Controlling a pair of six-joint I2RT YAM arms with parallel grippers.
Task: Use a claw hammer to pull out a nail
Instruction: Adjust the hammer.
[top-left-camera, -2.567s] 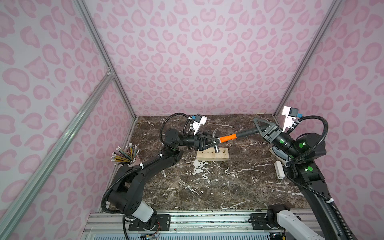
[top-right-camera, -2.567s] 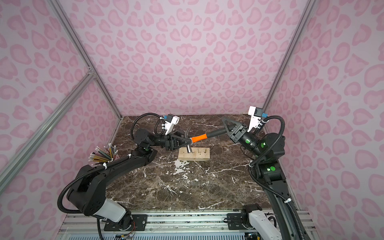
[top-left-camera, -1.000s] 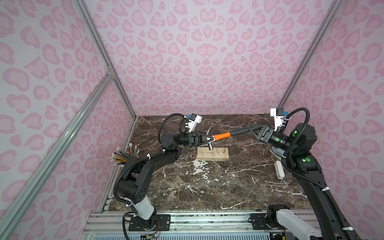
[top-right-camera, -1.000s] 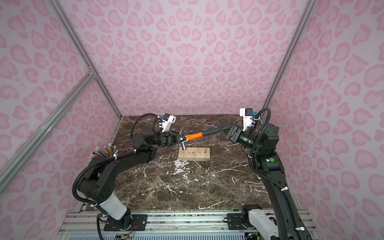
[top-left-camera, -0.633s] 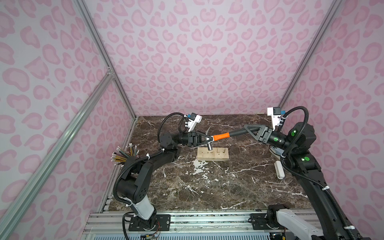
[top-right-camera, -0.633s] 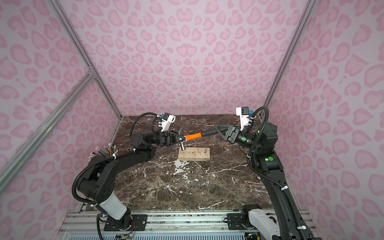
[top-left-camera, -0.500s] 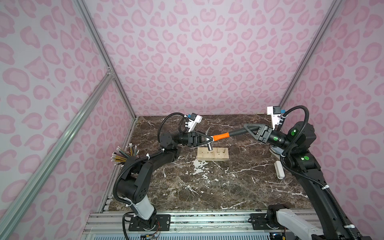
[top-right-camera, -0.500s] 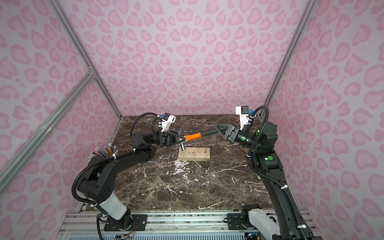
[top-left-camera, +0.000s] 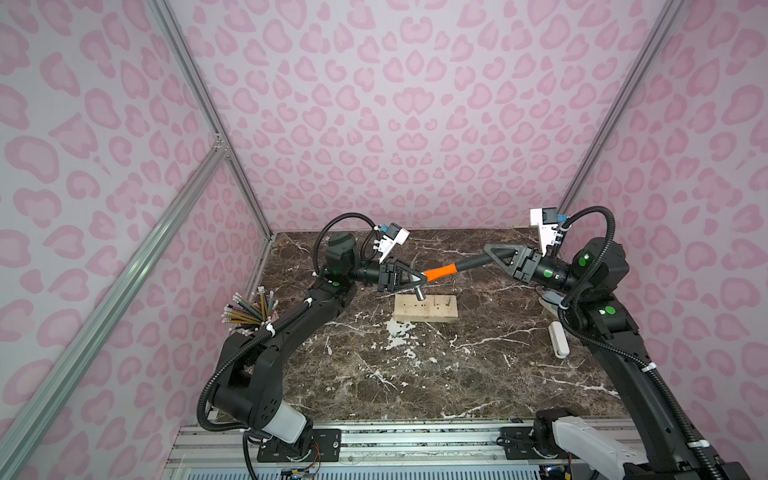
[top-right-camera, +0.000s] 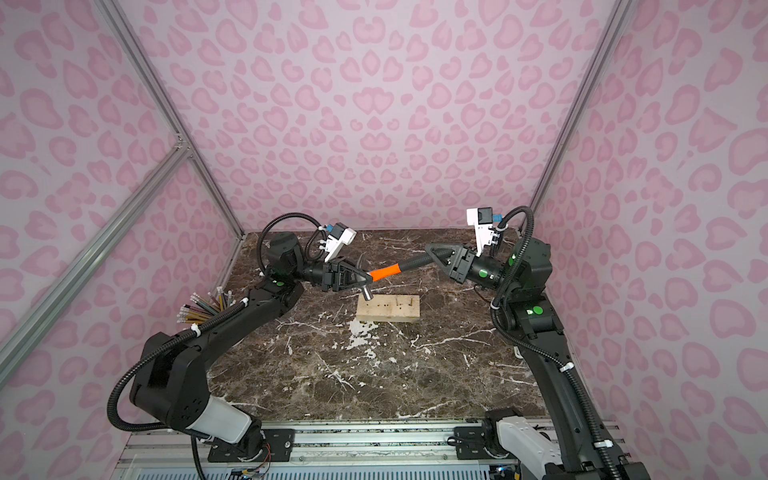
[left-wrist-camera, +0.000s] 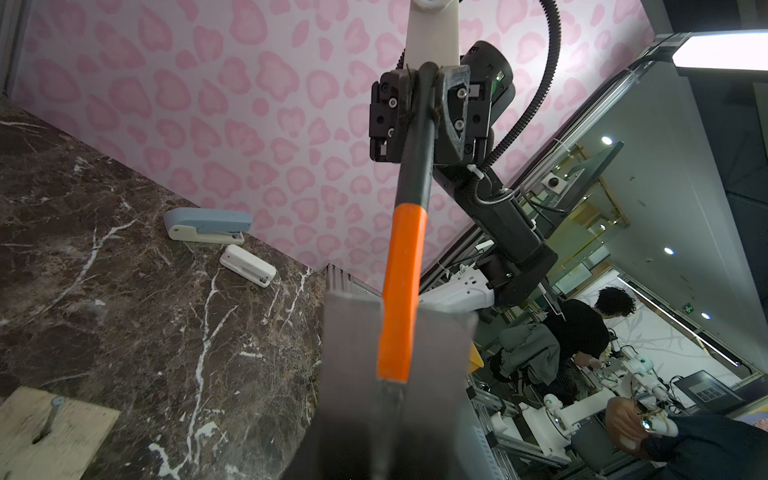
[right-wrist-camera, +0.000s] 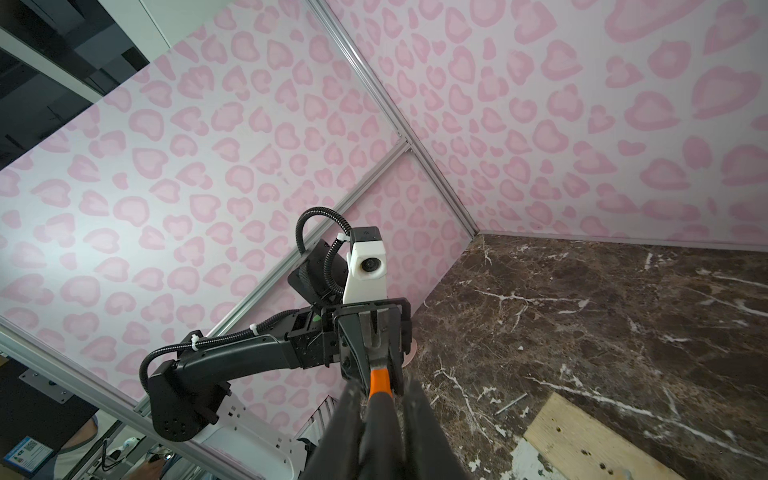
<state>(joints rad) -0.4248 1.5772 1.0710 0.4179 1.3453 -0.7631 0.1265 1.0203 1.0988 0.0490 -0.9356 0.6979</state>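
Left wrist view shows a brown, white-veined marble tabletop (left-wrist-camera: 124, 311) meeting pink leopard-print walls (left-wrist-camera: 208, 104). In both top views those walls close three sides, and a metal rail (top-left-camera: 374, 436) runs along the front. The claw hammer (top-left-camera: 440, 272) hangs high above the wooden block (top-left-camera: 426, 309). Its long axis is nearly level, head toward the robot's left, striking face down, claw upward. The left gripper (top-left-camera: 409, 282) is clamped at the head and orange collar; the right gripper (top-left-camera: 491, 254) is closed tight on the black shaft. A nail (left-wrist-camera: 53, 409) stands in the block. Pencils (top-left-camera: 249, 309) crowd the left wall and a stapler (left-wrist-camera: 208, 224) lies near the right wall. Wide marble lies between block and rail.
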